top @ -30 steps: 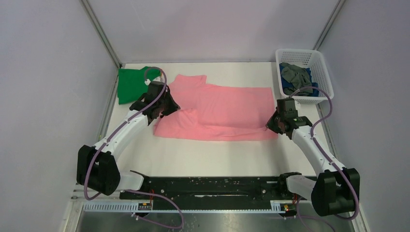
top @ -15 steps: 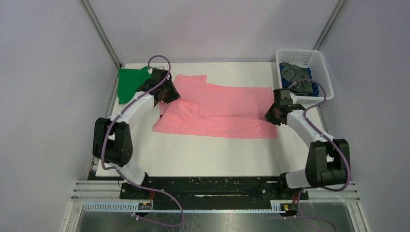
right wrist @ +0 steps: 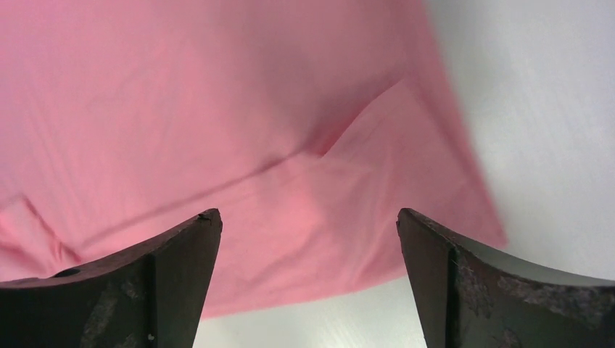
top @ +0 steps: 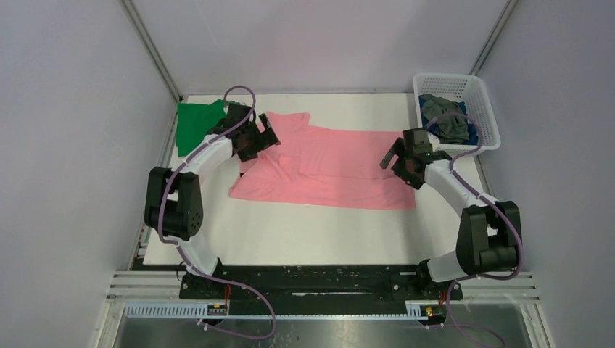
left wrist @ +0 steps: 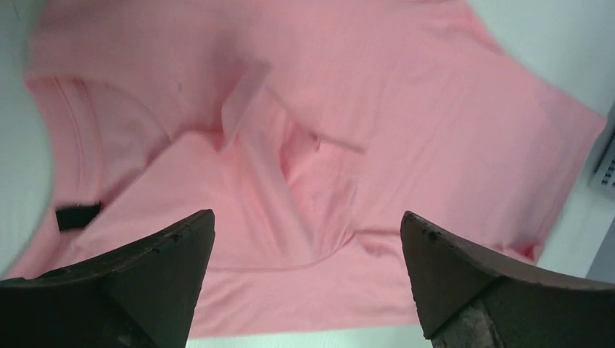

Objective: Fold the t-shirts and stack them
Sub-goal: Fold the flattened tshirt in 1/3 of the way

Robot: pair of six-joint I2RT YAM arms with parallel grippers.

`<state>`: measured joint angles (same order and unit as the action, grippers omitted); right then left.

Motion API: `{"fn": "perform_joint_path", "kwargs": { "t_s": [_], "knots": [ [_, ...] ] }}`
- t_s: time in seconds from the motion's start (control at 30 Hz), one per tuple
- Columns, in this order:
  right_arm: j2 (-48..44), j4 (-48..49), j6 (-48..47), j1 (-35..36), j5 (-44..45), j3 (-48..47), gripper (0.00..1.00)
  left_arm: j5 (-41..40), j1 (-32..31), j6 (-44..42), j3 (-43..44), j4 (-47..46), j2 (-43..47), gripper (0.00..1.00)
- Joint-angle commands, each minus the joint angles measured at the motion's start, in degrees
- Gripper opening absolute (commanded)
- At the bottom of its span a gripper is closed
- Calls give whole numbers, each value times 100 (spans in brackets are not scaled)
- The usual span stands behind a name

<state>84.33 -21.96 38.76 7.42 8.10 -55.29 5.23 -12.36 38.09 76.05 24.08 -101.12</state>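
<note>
A pink t-shirt (top: 326,168) lies spread across the middle of the white table, partly folded, with its collar end to the left. My left gripper (top: 265,139) hovers over that collar end, open, with nothing between its fingers. In the left wrist view the pink t-shirt (left wrist: 326,145) and its black neck label (left wrist: 78,216) lie below the left gripper (left wrist: 307,214). My right gripper (top: 395,165) stands open over the shirt's right hem. In the right wrist view the right gripper (right wrist: 309,212) frames the creased pink t-shirt (right wrist: 217,109) and some of the white table. A green t-shirt (top: 194,125) lies at the far left.
A white lattice basket (top: 444,75) stands at the far right corner and holds a grey t-shirt (top: 444,116) and a blue t-shirt (top: 471,134). Grey walls enclose the table (top: 304,232) on three sides. The arm bases sit on the black rail at the near edge.
Both arms have moved away from their bases over the pink t-shirt. Both grippers have gone from shut on the cloth to open, and the cloth has dropped flat.
</note>
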Motion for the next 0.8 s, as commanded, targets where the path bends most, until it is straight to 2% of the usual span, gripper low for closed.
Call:
{"fn": "perform_joint_path", "kwargs": {
  "t_s": [0.0,0.23,0.37,0.57,0.77],
  "knots": [
    [-129,259,-226,918,-240,162,99,644,-44,249,-852,-615,434,99],
    [817,596,-180,1469,-779,39,99,671,-65,501,-1542,-832,192,99],
    [925,630,-221,1491,-1108,331,99,650,-72,456,-1996,-871,374,99],
    [88,812,74,1525,-1377,1598,99,460,-282,551,-2976,-790,1150,99],
    [-1213,533,202,1598,-1591,2617,100,258,-667,958,-4392,-450,2630,99]
  ]
}}
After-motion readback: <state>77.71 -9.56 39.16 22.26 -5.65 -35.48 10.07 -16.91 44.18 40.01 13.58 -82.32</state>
